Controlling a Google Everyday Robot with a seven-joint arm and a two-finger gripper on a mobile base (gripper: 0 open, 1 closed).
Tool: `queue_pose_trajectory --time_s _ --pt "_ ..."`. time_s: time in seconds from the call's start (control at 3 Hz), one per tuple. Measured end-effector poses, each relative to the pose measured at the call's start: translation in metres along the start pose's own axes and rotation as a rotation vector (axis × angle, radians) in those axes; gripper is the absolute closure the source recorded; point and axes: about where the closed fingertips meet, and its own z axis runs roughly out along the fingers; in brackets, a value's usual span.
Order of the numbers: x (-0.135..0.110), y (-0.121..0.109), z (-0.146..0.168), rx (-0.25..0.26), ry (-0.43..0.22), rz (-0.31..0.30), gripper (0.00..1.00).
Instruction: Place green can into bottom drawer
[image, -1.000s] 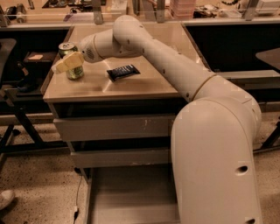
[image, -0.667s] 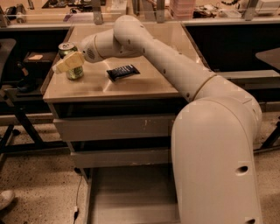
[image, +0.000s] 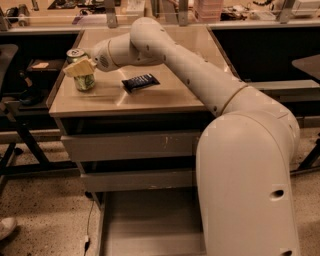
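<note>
The green can (image: 84, 81) stands upright on the tan table top (image: 150, 100), near its left edge. My gripper (image: 80, 68) reaches in from the right and is closing around the can's upper half; one pale finger (image: 77, 68) lies across the can's front. The can's base still rests on the table. The bottom drawer (image: 150, 225) is pulled open below the table, its flat grey floor showing, and my white arm hides its right part.
A black packet (image: 141, 81) lies on the table right of the can. Two closed grey drawers (image: 130, 146) sit above the open one. A dark chair frame (image: 20, 130) stands to the left, a shoe tip (image: 5, 227) on the floor.
</note>
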Motion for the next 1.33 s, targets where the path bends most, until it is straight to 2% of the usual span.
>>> queue_pose_trajectory --time_s 0.67,1.0,1.33 --pt "-0.007 0.008 -0.003 -0.015 -0.022 -0.012 0.87" --pt "-0.022 0.026 -0.028 0.020 -0.059 0.008 1.00" --pt "-0.011 0.060 -0.050 0.052 -0.046 0.051 1.00"
